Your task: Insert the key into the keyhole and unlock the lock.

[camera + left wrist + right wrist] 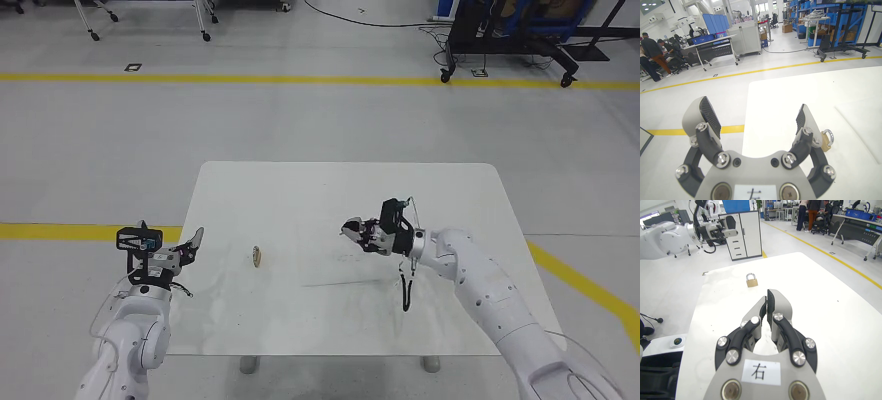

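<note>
Left gripper [753,103] spread wide, right gripper [766,297] pinched closed, both arms angled inward

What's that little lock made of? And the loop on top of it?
The lock body looks like brass: it is yellow-gold with a dull sheen. Its loop, the shackle, looks like steel, maybe chrome-plated: it is silvery and shiny with bright glints. Both could be other metals with the same finish. The look alone cannot settle it.
</note>
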Available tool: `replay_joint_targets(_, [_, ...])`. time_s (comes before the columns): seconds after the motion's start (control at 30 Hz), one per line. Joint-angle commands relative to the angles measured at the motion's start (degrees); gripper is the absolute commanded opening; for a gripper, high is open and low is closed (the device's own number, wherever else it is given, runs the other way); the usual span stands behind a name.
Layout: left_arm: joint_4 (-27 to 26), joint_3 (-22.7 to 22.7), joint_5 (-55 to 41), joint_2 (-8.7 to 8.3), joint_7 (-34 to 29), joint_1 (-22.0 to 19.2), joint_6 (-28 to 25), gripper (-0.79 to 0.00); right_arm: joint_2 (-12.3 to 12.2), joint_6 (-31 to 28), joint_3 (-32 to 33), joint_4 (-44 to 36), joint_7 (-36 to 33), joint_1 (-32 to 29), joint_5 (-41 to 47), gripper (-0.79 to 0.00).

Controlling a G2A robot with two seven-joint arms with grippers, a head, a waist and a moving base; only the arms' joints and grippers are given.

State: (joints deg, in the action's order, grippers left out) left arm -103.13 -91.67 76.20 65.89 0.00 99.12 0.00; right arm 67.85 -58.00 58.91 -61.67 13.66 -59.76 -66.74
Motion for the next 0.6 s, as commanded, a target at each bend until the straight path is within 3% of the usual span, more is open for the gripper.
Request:
replay_joint_targets(0.0, [0.0,0.0,0.0,0.0,0.0,0.0,0.0,0.0,0.3,0.0,-1.3,1.2,1.1,0.6,4.6,-0.785])
replay_joint_targets(0.1, [0.0,0.0,0.0,0.0,0.0,0.0,0.0,0.0,1.6,0.0,-2.5,5.0,3.8,2.2,19.8,-0.785])
replay_joint_targets(0.27, [0.0,0.0,0.0,0.0,0.0,0.0,0.0,0.0,2.3,0.0,-6.9,7.4,-1.8,5.2,33.7,-0.785])
replay_joint_targets(0.57, [0.0,0.0,0.0,0.0,0.0,0.0,0.0,0.0,2.3,0.0,-6.9,7.4,-1.8,5.2,33.7,-0.785])
